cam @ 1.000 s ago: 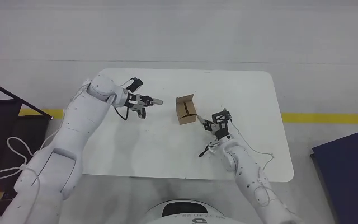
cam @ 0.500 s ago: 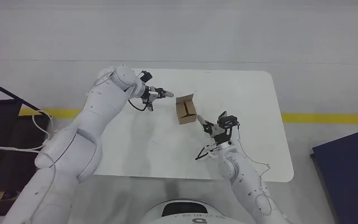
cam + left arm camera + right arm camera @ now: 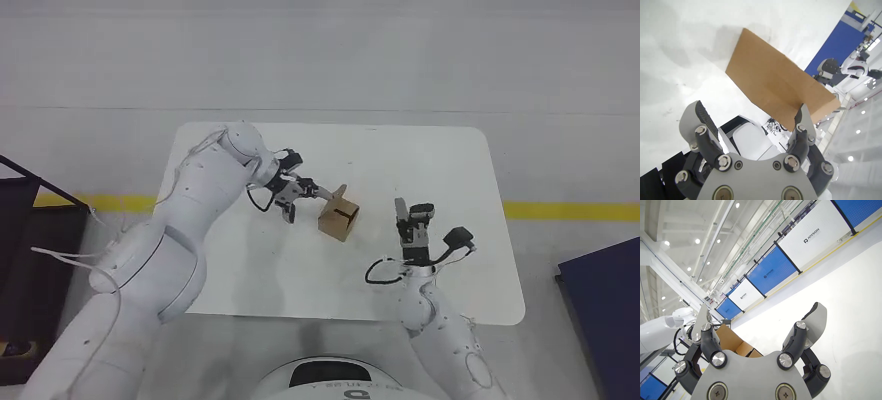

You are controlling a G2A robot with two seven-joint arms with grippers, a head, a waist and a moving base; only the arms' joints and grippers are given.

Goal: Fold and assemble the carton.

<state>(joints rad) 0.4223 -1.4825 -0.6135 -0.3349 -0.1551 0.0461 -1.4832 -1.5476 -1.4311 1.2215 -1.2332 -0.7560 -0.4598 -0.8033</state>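
The carton sits on the white table, about mid-surface, a small brown box with its top open and one flap standing up on its far side; everything else is placed from it.

The left gripper is just beside the carton, on its left and slightly to the far side; its fingers are spread wide and grasp nothing; in the left wrist view one fingertip lies against the edge of the carton's plain brown panel (whether it presses or merely grazes the cardboard, I cannot tell), while the other finger is clear of it over bare table.

The right gripper stands to the carton's right, apart from it and touching nothing; its fingers are likewise released and wide; in the right wrist view the carton's open inside shows past one finger.
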